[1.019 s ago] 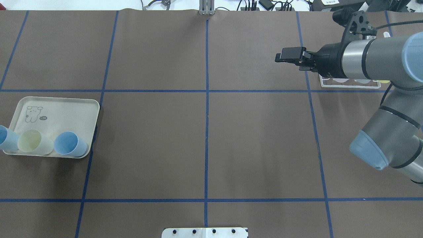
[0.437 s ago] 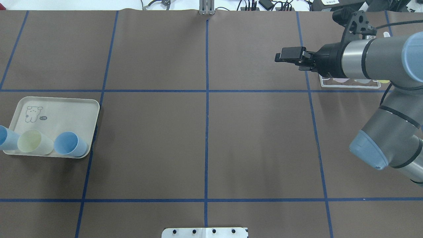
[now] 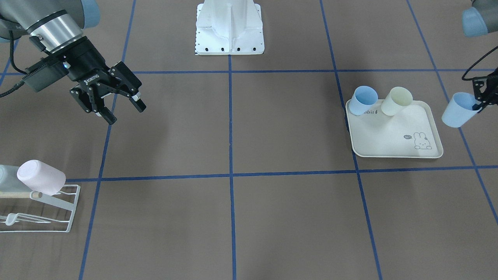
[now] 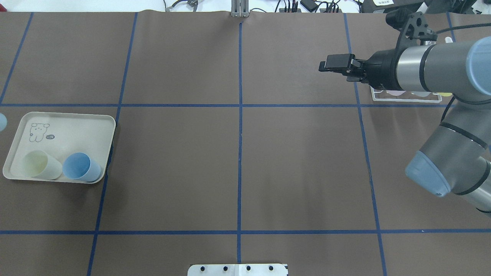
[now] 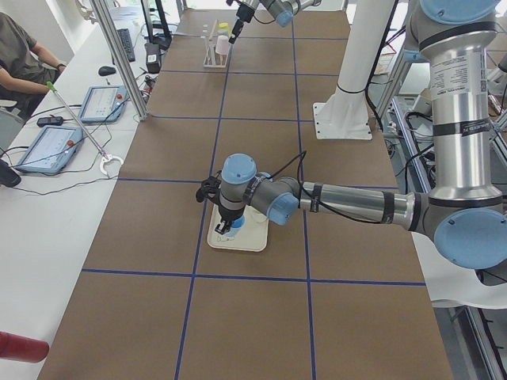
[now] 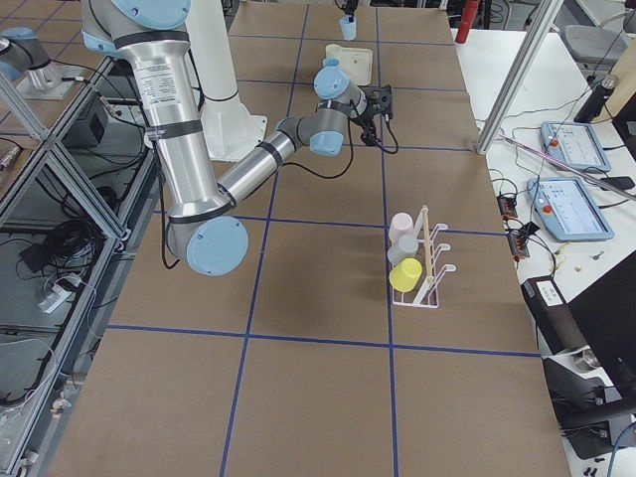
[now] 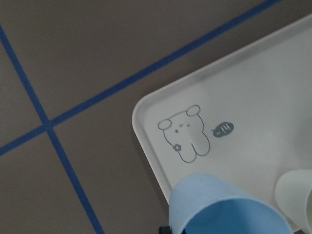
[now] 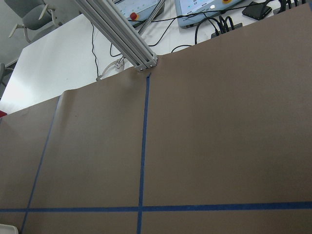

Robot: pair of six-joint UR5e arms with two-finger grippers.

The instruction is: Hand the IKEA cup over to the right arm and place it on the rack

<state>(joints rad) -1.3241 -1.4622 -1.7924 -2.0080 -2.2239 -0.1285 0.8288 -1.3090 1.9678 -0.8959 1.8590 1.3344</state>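
Note:
A light blue IKEA cup point(image 3: 457, 112) hangs tilted in the air just off the cream tray's point(image 3: 389, 136) outer side, with my left gripper point(image 3: 478, 104) shut on its rim. In the left wrist view the cup point(image 7: 224, 207) fills the bottom, above the tray's corner point(image 7: 146, 122). It barely shows at the overhead view's left edge point(image 4: 1, 122). My right gripper point(image 3: 126, 113) hovers open and empty over the table, back from the white wire rack point(image 3: 58, 212). Overhead, the right gripper point(image 4: 330, 63) points left and the rack point(image 4: 406, 99) lies under its arm.
A blue cup point(image 4: 81, 167) and a cream cup point(image 4: 38, 165) stand on the tray point(image 4: 73, 130). A pink cup point(image 3: 39, 177) hangs on the rack; grey and yellow ones point(image 6: 405, 273) show beside it. The white robot base point(image 3: 229, 35) stands mid-table.
The light blue cup at the tray's left corner has left the tray and moved up and out past the overhead view's left edge. The right arm has hardly moved.

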